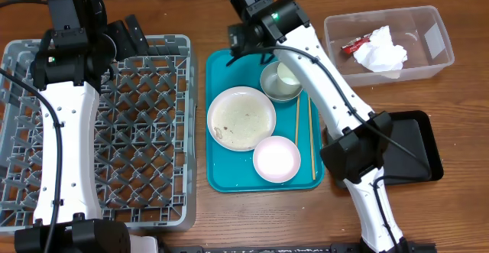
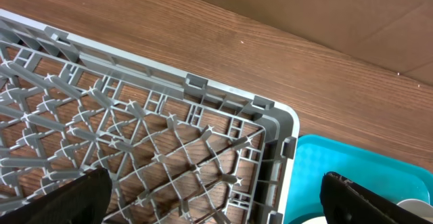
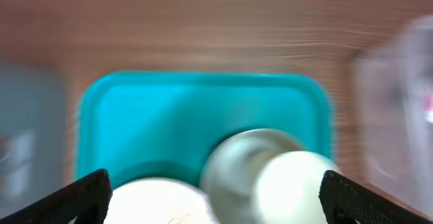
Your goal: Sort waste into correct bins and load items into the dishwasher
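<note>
**Hazards at the teal tray.** Both pincers stand apart and hold nothing. The left gripper (image 2: 216, 207) hangs over the far corner of the dish rack (image 1: 188, 169), next to the teal tray (image 1: 221, 176). The right gripper (image 3: 216, 200) hangs over the tray's far end, and its wrist view is blurred.

The napkin (image 1: 380, 48) and snack wrapper (image 1: 354, 47) already lie in the clear tub (image 1: 439, 62). The rack holds no dishes.

**(a)** The white cup (image 1: 288, 76) appears to sit in the grey bowl (image 1: 267, 85), though you cannot tell how deeply. If you pinch one rim, you may drag, tip or lift both. A smooth rim may also slip from the jaws.

**(b)** The plate (image 1: 241, 118) carries food scraps (image 1: 225, 134). If you rack it before scraping, the scraps probably drop through the lattice onto the table. The black tray (image 1: 424, 142) lies partly under the right arm's elbow, so any tipping there needs a clear approach.

**(c)** The chopsticks (image 1: 312, 138) lie flat near the tray's right edge, below the right forearm. A low sweep can roll them off. They are thin, so a grasp may miss or take only one, and once racked they may slide through the grid.

**(d)** The small bowl (image 1: 276, 160) touches or nearly touches the plate, so moving either can nudge the other.

**(e)** Only the right arm sits close to the tray's far end. If you reach in together, you risk a collision.
</note>
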You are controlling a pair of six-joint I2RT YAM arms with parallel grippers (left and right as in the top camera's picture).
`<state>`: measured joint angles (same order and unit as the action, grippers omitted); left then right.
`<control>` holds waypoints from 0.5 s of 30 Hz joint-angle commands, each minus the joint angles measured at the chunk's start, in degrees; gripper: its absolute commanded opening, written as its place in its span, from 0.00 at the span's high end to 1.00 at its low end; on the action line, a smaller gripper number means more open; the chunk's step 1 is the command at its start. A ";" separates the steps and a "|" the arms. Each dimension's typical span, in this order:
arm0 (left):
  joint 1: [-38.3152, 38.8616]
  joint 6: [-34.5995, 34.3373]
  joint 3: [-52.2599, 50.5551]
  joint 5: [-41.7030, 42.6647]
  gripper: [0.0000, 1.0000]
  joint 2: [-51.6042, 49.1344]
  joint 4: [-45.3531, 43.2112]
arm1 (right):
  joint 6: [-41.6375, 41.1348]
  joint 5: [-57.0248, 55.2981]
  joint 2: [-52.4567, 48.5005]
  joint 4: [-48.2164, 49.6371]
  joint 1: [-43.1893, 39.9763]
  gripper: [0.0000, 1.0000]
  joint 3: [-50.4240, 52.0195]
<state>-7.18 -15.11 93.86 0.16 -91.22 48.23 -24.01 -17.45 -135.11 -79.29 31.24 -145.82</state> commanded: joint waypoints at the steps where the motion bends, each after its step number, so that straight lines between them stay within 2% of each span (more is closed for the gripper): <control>1: 0.07 -0.76 1.33 -0.39 0.00 -0.17 -0.04 | -9.90 -8.24 6.03 0.11 -5.66 0.00 -2.45; 5: 0.09 -0.76 1.33 -0.37 0.00 -0.17 -0.04 | -16.70 -8.00 9.01 0.07 -13.55 0.00 -2.45; 15: 0.07 -0.76 1.33 -0.37 0.00 -0.17 -0.04 | -16.94 -2.49 9.73 -0.96 -32.54 0.00 -1.73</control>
<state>-7.18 -15.11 93.86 0.16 -91.22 48.23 -39.66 -22.20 -126.89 -80.18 0.60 -146.74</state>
